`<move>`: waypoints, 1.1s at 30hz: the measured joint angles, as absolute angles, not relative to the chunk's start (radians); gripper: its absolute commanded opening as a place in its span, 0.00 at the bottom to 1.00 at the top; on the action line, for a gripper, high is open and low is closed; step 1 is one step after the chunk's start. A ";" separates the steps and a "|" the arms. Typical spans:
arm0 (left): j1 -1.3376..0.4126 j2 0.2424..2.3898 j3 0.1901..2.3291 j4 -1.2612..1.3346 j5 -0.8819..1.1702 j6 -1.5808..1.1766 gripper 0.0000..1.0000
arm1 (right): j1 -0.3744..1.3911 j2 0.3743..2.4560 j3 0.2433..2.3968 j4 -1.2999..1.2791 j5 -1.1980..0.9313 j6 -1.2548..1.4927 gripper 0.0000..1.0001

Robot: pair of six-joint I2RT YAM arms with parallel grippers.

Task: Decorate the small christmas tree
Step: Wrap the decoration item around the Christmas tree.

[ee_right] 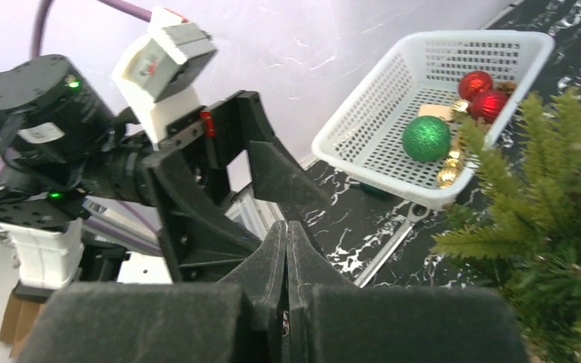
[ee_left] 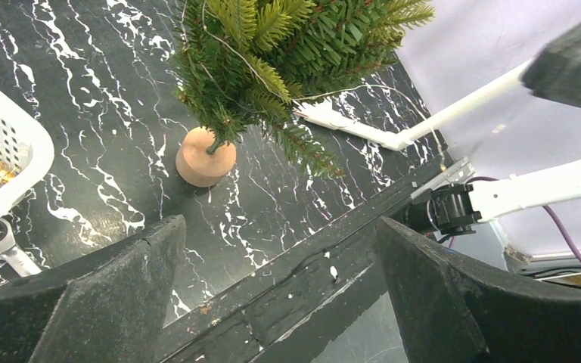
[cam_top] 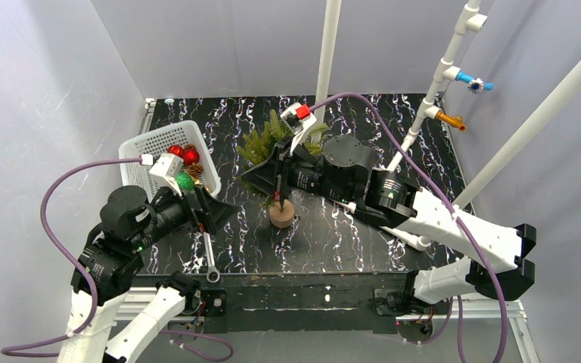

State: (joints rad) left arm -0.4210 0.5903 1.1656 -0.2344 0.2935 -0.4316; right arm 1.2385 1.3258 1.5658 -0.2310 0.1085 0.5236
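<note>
The small christmas tree [cam_top: 263,142] stands mid-table on its wooden base [ee_left: 204,157]. The right gripper [ee_right: 286,234], fingers pressed together on nothing, hangs just beside the trunk; a nudge there could topple the tree. The left gripper [cam_top: 213,208] gapes wide near the one basket [ee_right: 378,106]. It holds two red baubles [ee_right: 475,83], one green ball [ee_right: 426,138] and perhaps two gold pieces [ee_right: 448,175].

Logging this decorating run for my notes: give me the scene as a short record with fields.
tree: upright on its wooden base
basket: left of the tree, holding red balls, a green ball and gold pieces
wrench: on the table beside the basket
left end effector: open, empty
right end effector: shut, empty, close to the tree
</note>
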 measured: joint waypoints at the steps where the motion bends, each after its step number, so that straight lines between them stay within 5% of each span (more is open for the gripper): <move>1: -0.421 0.588 1.163 -0.234 0.290 -0.429 0.98 | 1.240 1.327 1.568 -0.224 0.096 0.522 0.01; 33: -0.421 0.473 1.114 -0.262 -0.027 -0.347 0.99 | 1.253 1.543 1.694 -0.147 -0.056 0.545 0.01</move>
State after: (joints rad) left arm -0.4210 0.4728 1.1145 -0.2623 -0.0273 -0.3473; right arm 1.2526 1.5433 1.6939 -0.1474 -0.0563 0.5453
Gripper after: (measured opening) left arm 0.993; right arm 0.024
